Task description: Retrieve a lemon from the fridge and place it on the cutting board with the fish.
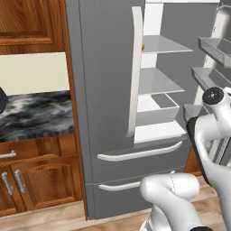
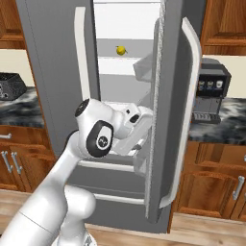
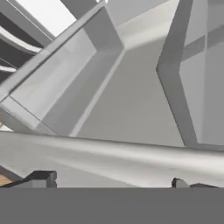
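The fridge (image 2: 57,57) stands with its right door (image 2: 168,120) swung open, and the lemon (image 2: 120,50) sits on an upper shelf (image 2: 120,58), well above the arm's hand. The fingers (image 3: 113,183) are spread wide and empty, close against the inside of the door. I'd lift clear of the door bins first, then approach the lemon level.

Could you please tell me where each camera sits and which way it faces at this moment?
Left base view: behind-left of the arm, facing the fridge, shut left door and open shelves; white arm at lower right.
Right base view: behind-right, facing the open right door; arm at lower left.
Hand view: on the hand, close on door bins; gripper open.
Both base views share the lemon.
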